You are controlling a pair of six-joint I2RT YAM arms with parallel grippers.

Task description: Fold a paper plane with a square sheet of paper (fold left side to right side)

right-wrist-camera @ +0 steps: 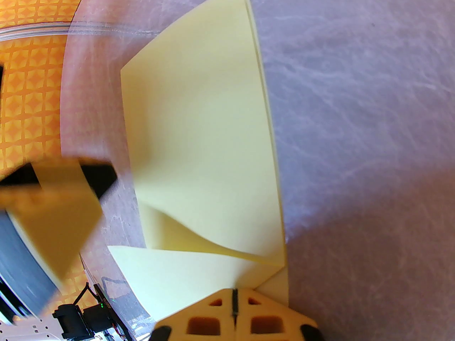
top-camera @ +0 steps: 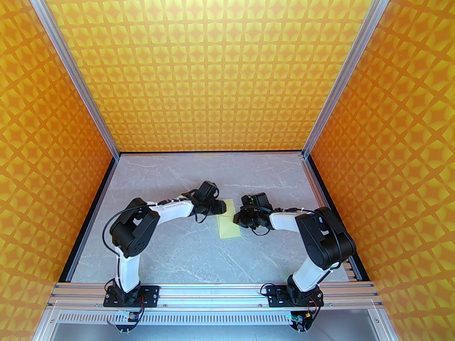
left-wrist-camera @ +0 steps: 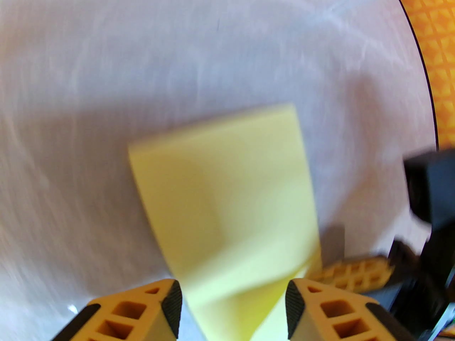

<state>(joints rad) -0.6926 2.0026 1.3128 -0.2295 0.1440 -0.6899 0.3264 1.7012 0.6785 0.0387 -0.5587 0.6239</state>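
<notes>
One fold is about all I'd call done. The square sheet of paper (top-camera: 229,223) lies on the worktop (top-camera: 177,254) between the two arms, doubled over into a narrow oblong. No point and no wing creases, so nothing like a dart yet. My read: half-fold laid but crease not pressed flat, nose folds, wing folds etc. all left to do. Early in the job, imo.

Left tool (left-wrist-camera: 233,307) stands roughly half open w/ nothing in it, hanging over the sheet's far left part. Right tool (right-wrist-camera: 234,297) is closed tight, tips touching the sheet at its right edge. Can't tell whether a layer is nipped between them or just pinned down.

Views differ a lot. Top cam gives layout only: sheet small and flat-looking, a tool at each side, the left one covering part of it. Right wrist cam adds what top can't: two layers along one long edge, nearly but not quite flush, and the upper layer lifting in a loose bulge near the tips, w/ the lower layer showing beneath. Left wrist cam is smeared w/ blur, but the upper layer's lifted edge still shows. It does show the gap betw. the left tool's pads (left-wrist-camera: 173,306), plus one orange finger (left-wrist-camera: 355,272) of the right tool just beside the sheet's edge.
</notes>
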